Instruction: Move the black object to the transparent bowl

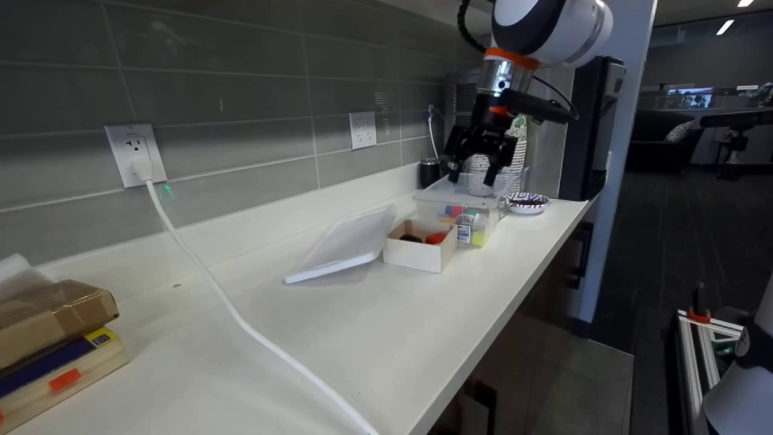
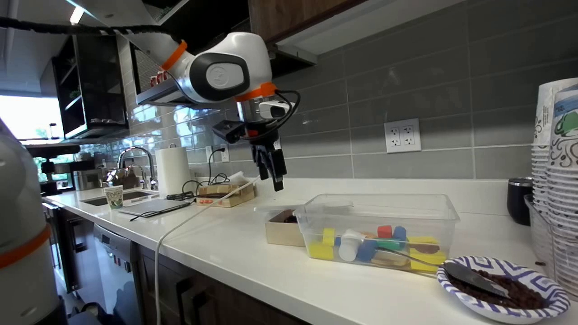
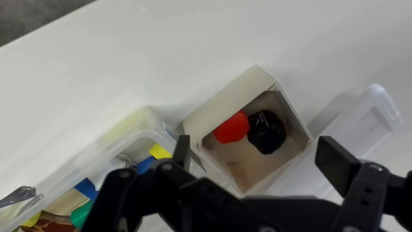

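Observation:
The black object [image 3: 267, 132] is dark, rounded and shiny. It lies inside a small open wooden box [image 3: 227, 106], touching a red object [image 3: 232, 127]. In an exterior view the black object [image 1: 411, 238] shows just over the box wall. A clear plastic tub [image 2: 375, 214] stands beside the box and is the likely transparent bowl; it holds several coloured blocks. It also shows in the wrist view [image 3: 138, 133]. My gripper [image 3: 257, 151] is open and empty, high above the box, with the box between its fingers in the wrist view. The gripper shows in both exterior views [image 1: 472, 176] [image 2: 276, 183].
A white translucent lid [image 1: 347, 241] leans tilted against the box's side. A patterned plate [image 2: 505, 302] with dark beans and a spoon sits past the tub. Stacked paper cups [image 2: 564, 189] and a dark mug [image 2: 519, 203] stand near the wall. A white cable [image 1: 241, 320] crosses the counter.

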